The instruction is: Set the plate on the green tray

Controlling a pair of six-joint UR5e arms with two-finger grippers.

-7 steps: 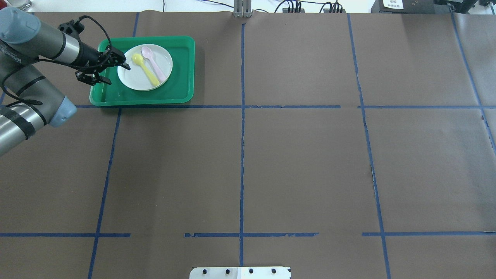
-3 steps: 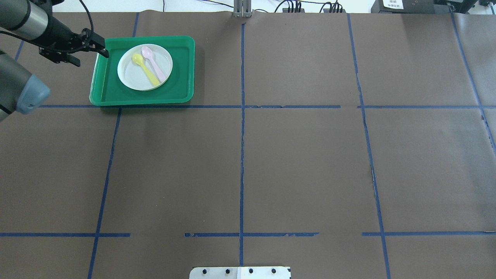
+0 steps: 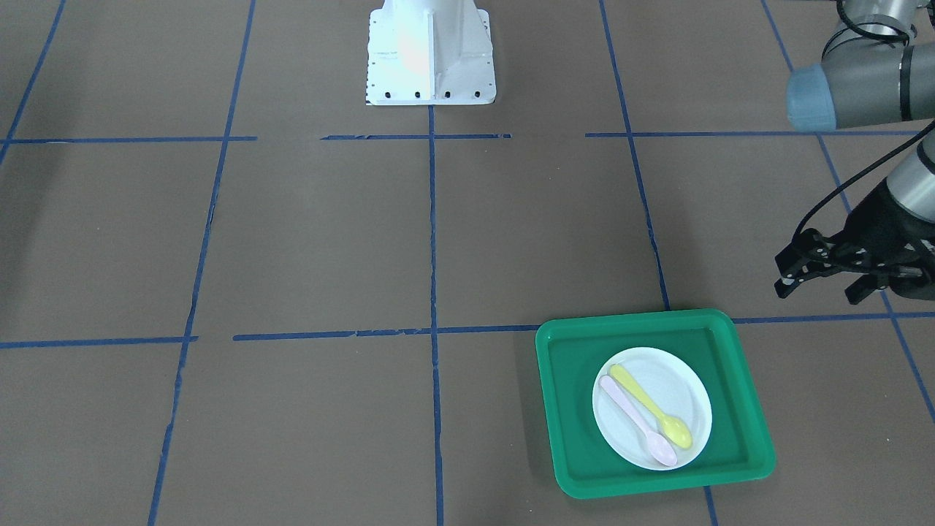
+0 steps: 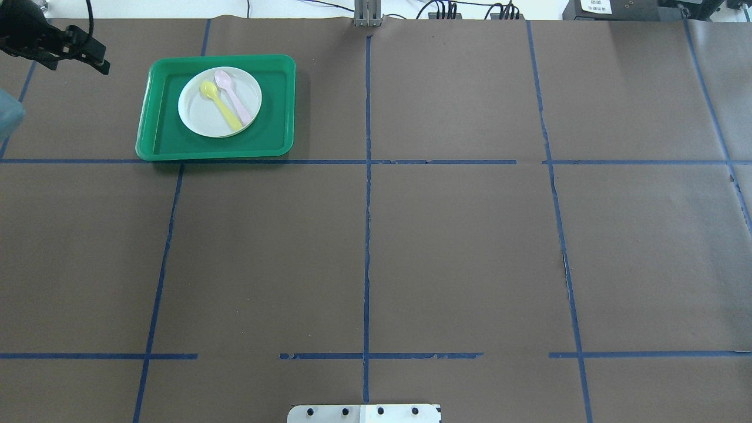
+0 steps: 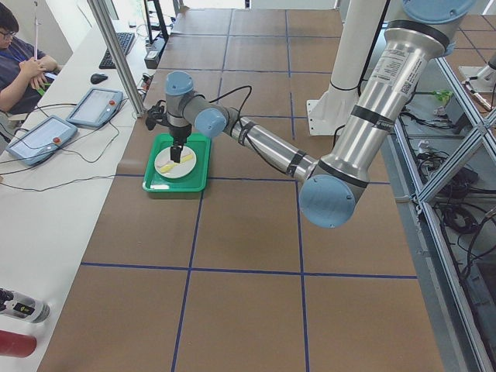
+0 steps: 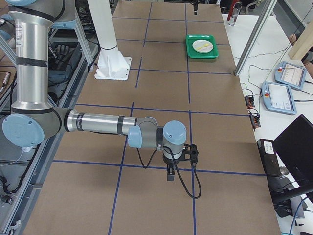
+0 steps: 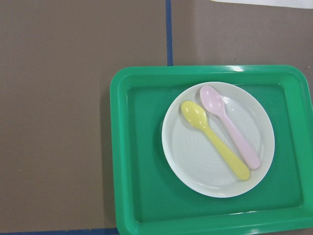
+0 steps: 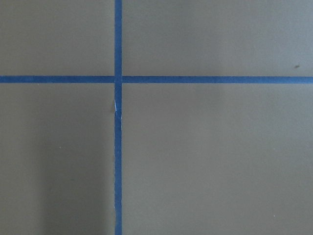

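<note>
the plate (image 4: 202, 117) lies inside the green tray (image 4: 276, 111) near the counter's (image 4: 411, 235) far left corner, apart from the left tool (image 3: 817, 292), whose jaws stand spread.

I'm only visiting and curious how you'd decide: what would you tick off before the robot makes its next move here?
1. The plate lies flat inside the green tray: ok.
2. The yellow spoon and pink spoon rest on the plate: ok.
3. The left pincer is clear of the tray: ok.
4. The left pincer is open and empty: ok.
5. The right pincer open or shut: cannot tell, seen only from afar.
</note>
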